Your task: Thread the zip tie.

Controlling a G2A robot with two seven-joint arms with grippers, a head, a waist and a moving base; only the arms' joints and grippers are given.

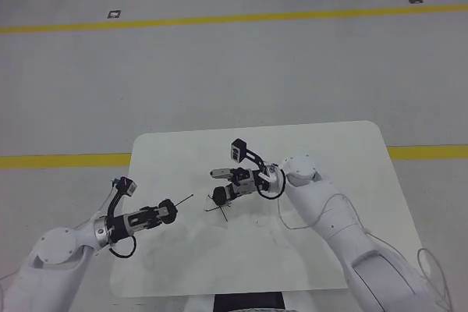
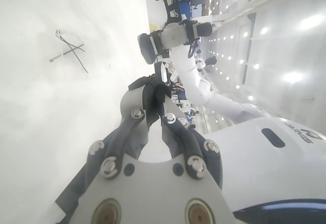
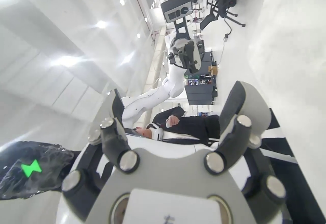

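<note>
In the top view a thin black zip tie point(image 1: 184, 200) sticks out from my left gripper point(image 1: 168, 209), which is shut on its end above the table's front left. In the left wrist view the left gripper point(image 2: 152, 88) has its dark pads pressed together. My right gripper point(image 1: 218, 184) hovers open near the table's middle, facing the left one, with nothing between its fingers point(image 3: 234, 100). Two or three loose zip ties point(image 1: 217, 207) lie crossed on the table just below it; the crossed ties point(image 2: 70, 50) also appear in the left wrist view. The right gripper point(image 2: 155, 59) hangs above them.
The white table point(image 1: 335, 156) has rounded corners and bare surface all around the ties. A yellow floor line point(image 1: 54, 161) runs behind it. Each wrist carries a black camera bracket point(image 1: 240, 150).
</note>
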